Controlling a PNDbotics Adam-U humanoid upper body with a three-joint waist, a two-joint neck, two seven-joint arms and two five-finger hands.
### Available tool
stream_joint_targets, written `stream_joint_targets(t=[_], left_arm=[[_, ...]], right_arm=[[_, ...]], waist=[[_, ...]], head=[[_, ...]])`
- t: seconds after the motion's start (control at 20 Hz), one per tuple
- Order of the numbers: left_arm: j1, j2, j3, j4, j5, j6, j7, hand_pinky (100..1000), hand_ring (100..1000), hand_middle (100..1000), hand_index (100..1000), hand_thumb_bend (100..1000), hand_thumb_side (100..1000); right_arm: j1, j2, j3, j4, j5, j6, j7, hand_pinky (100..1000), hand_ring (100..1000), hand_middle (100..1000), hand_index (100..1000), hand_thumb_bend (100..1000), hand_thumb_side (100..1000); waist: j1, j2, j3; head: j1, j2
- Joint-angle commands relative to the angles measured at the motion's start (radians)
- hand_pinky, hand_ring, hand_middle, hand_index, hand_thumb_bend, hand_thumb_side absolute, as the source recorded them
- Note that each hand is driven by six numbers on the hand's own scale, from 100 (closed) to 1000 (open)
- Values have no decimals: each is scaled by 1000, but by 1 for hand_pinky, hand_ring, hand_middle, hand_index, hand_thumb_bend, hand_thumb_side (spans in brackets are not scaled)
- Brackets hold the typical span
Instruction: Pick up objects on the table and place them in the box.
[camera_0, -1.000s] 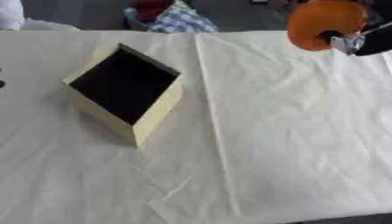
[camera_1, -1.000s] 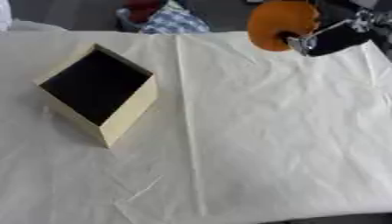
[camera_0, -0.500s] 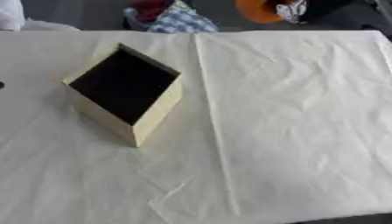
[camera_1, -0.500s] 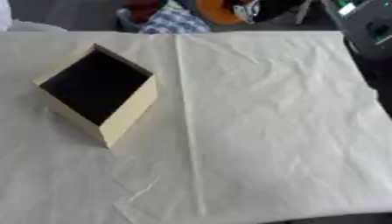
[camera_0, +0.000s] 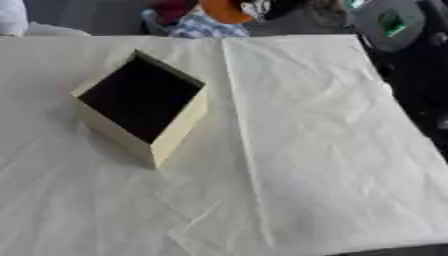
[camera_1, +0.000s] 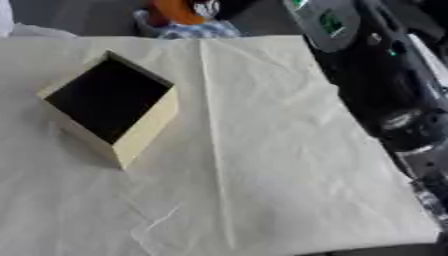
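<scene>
Orange shows at the far edge beyond the box (camera_0: 140, 107): a rounded orange object (camera_0: 226, 10) sits high at the top of both views, past the desk's back edge, with the robot's dark right hand (camera_0: 271, 7) against its right side. The hand seems to be carrying it, but how its fingers lie on it cannot be told. The left hand shows in neither view.

The box, pale cream outside and dark inside, rests on the white cloth (camera_0: 306, 150) that covers the desk (camera_1: 411, 235). It sits flat so its open mouth faces straight up, which looks meant to give an easy drop from above. One corner points toward the near edge.

To the right of the box the cloth is bare, creased by a long fold line just beside the box's right corner. That side offers the widest approach for an arm coming from the upper right. Farther right of the box, past the desk's right edge, is the robot's own dark right arm. The object is well apart from the box, so the carry across is not yet finished.
</scene>
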Motion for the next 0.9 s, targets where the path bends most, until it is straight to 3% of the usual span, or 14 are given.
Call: stream_joint_targets(t=[0.05, 0.9], left_arm=[[-18, 2, -5, -19, 9, -1, -7, 619, 663, 704, 669, 100, 800], [-62, -26, -23, -19, 36, 6, -32, 620, 664, 705, 669, 100, 802]], right_arm=[[-36, 47, -14, 50, 44, -14, -11, 475, 517, 405, 518, 100, 100], [-30, 242, -27, 268, 192, -65, -64, 485, 518, 407, 519, 100, 100]], waist=[[7, -12, 9], [5, 16, 76]], head=[[-20, -15], [-76, -33]])
